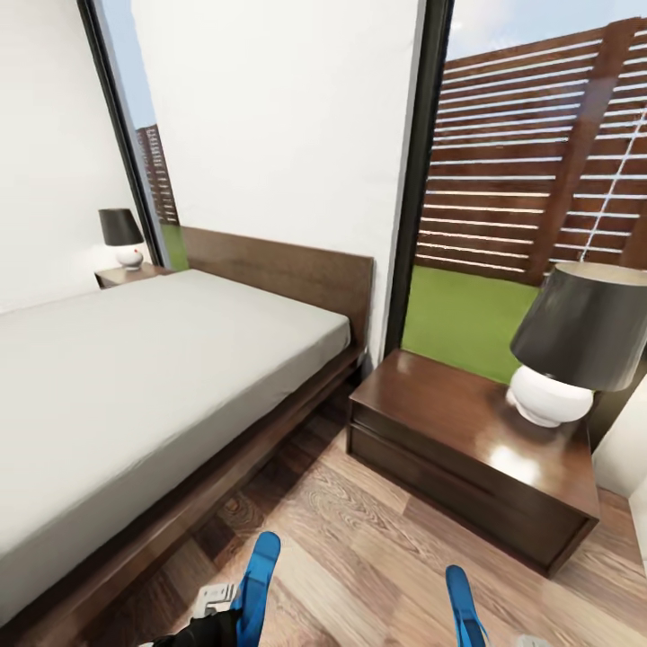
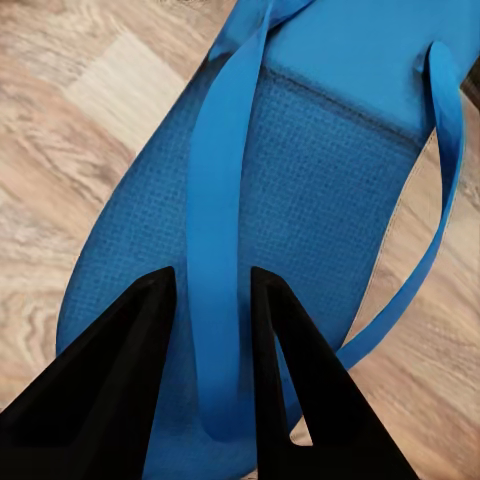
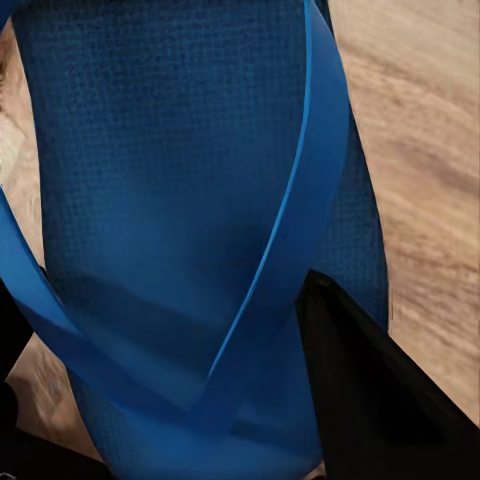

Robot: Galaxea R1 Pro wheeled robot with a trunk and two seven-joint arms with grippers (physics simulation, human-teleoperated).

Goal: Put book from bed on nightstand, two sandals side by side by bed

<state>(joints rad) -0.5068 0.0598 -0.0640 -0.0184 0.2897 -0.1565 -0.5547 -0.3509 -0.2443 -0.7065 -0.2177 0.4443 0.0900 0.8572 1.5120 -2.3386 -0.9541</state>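
Open floor strip between bed and nightstand.
Bare wood floor (image 1: 359,548) runs between bed (image 1: 135,395) frame and nightstand (image 1: 467,449). Lamp (image 1: 575,346) blocks the nightstand top's window side; the half toward the bed is free. Mattress is unobstructed.

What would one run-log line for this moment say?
left gripper: shut on sandal strap | right gripper: holds second sandal | facing bed, nightstand

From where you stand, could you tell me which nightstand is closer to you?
The nightstand right of the bed, with the large lamp on it. The other nightstand sits far back beyond the bed.
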